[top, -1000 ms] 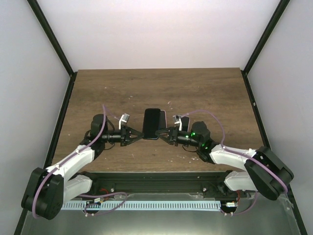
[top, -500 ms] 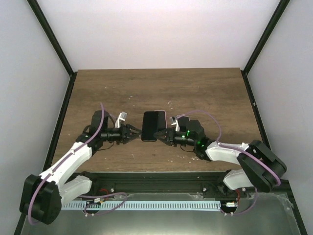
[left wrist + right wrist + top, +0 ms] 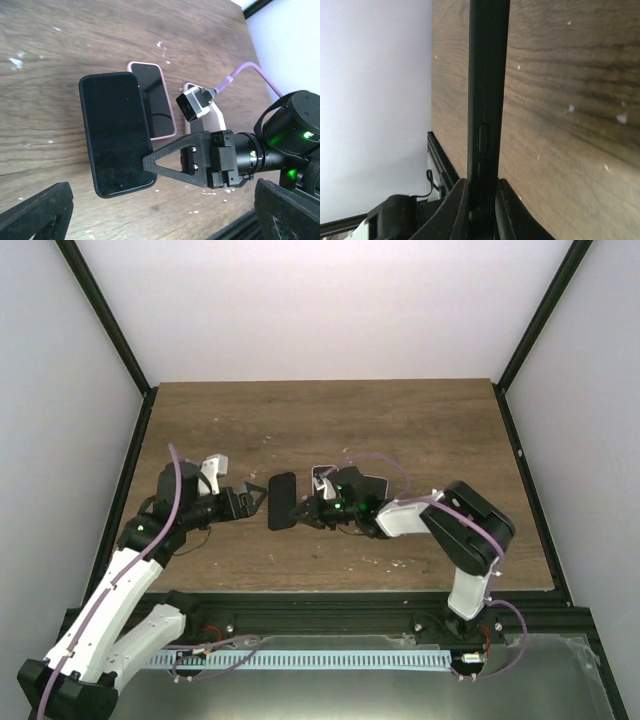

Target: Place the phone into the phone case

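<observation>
The phone (image 3: 282,502) is a black slab with a dark screen, and a thick black phone case (image 3: 86,125) rims it on all sides. It hangs a little above the table (image 3: 420,430), tilted. My right gripper (image 3: 308,512) is shut on its right long edge. In the right wrist view the phone (image 3: 487,75) stands edge-on between the gripper (image 3: 481,187), with the case's button bumps showing. My left gripper (image 3: 254,504) stands open just left of the phone, clear of it. In the left wrist view its jaws (image 3: 162,205) stand wide apart, and the right gripper reaches the phone's edge.
A pink-rimmed flat thing with a dark face (image 3: 155,102) lies on the table behind the held phone; it also shows beside the right arm (image 3: 372,483). A purple cable (image 3: 240,80) loops over the right wrist. The black frame rail (image 3: 320,605) runs along the near edge.
My left gripper has let go of the phone, opened wide and drawn back to the left. My right gripper has carried the phone leftward and tilted it.
</observation>
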### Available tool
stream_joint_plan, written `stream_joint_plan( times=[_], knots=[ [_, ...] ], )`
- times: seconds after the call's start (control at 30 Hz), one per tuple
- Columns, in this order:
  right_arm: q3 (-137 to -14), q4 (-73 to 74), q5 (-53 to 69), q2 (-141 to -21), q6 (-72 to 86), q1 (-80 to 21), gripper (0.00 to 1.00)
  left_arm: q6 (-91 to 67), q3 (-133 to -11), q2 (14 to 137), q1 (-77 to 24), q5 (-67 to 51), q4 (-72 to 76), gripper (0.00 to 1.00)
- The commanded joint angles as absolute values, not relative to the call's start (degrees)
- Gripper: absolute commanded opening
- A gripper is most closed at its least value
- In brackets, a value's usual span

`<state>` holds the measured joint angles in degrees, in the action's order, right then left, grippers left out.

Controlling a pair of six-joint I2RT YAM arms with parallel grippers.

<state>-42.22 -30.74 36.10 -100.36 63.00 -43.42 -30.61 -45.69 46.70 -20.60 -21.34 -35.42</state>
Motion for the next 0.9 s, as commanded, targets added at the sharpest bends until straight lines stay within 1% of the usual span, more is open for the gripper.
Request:
stream_joint_plan(
  times=[0.0, 0.2, 0.27, 0.3, 0.43, 0.63, 0.73, 0.77, 0.87],
  knots=[
    [-50.1, -30.4, 37.1, -105.9, 60.1, -44.6, 0.01, -26.1, -46.9, 43.5, -20.5, -13.8, -40.4, 1.00],
    [-54.5, -26.0, 35.6, -111.2, 59.1, -44.7, 0.02, -25.7, -45.5, 41.6, -20.5, -13.9, -39.6, 1.00],
    [-55.6, -24.7, 36.1, -112.5, 58.6, -44.7, 0.05, -26.1, -44.9, 41.8, -20.5, -14.6, -38.9, 1.00],
    [-55.9, -24.2, 36.3, -112.9, 58.4, -44.7, 0.08, -26.2, -44.8, 42.1, -20.5, -15.1, -38.7, 1.00],
    [-55.8, -22.2, 35.4, -112.0, 57.7, -44.6, 0.26, -26.5, -44.6, 43.2, -20.5, -16.0, -38.5, 1.00],
    [-55.6, -14.7, 32.6, -106.6, 53.4, -44.0, 0.70, -28.9, -43.5, 43.4, -20.4, -14.1, -37.9, 1.00],
    [-54.5, -9.6, 29.2, -101.9, 50.5, -43.5, 0.98, -30.1, -43.5, 43.6, -20.5, -13.7, -37.4, 1.00],
    [-53.9, -7.9, 28.1, -100.2, 49.6, -43.2, 1.00, -30.5, -43.4, 43.7, -20.5, -13.8, -37.0, 1.00],
    [-51.6, -2.9, 24.4, -93.7, 46.8, -42.1, 1.00, -31.9, -43.3, 44.4, -20.5, -14.8, -36.0, 1.00]
  ],
)
